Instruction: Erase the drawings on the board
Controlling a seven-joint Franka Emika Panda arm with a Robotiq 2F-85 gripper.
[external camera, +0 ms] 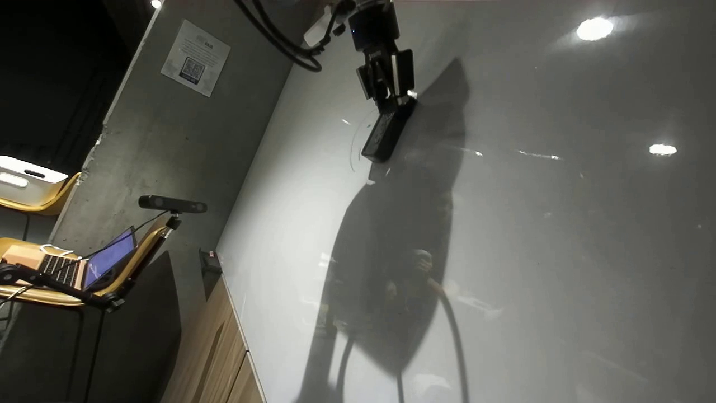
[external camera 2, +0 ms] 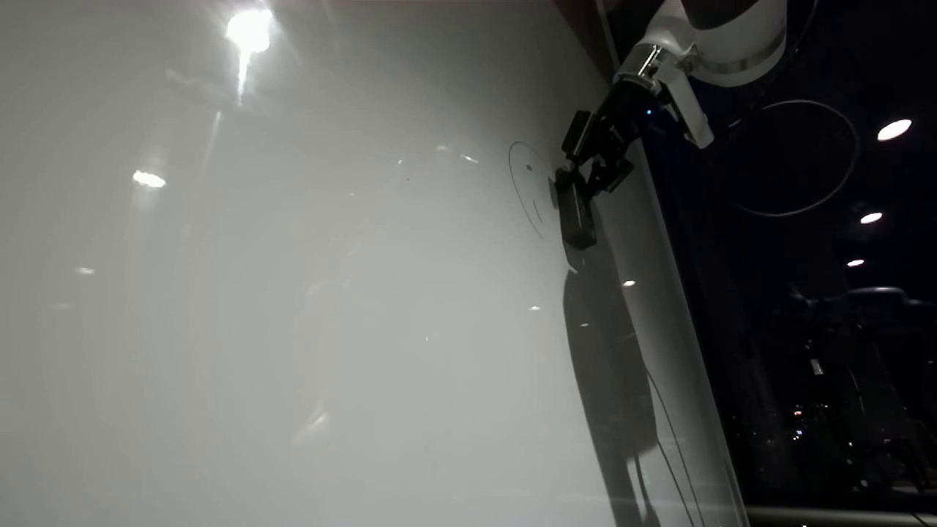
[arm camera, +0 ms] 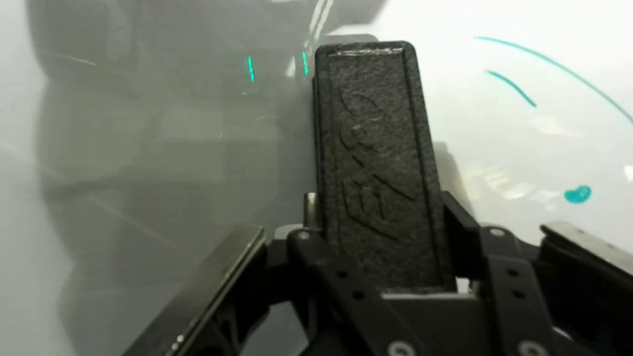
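The board (external camera: 559, 252) is a large glossy white surface, also in an exterior view (external camera 2: 329, 293) and the wrist view (arm camera: 173, 207). The drawings are thin green lines: a long arc (arm camera: 561, 67), a short stroke (arm camera: 512, 88) and a dot (arm camera: 577, 194). The arc also shows in both exterior views (external camera: 352, 145) (external camera 2: 514, 176). My gripper (arm camera: 383, 217) is shut on the sides of a black eraser (arm camera: 381, 148), seen in both exterior views (external camera: 386, 134) (external camera 2: 576, 216). The eraser is beside the drawings, at or very near the board; contact is unclear. It may hide part of them.
Two bright green dashes (arm camera: 250, 69) show left of the eraser; I cannot tell if they are marker or reflection. A grey wall with a paper sign (external camera: 196, 57) adjoins the board. A chair holds a laptop (external camera: 109, 257). The arm's shadow (external camera: 391, 252) falls on the board.
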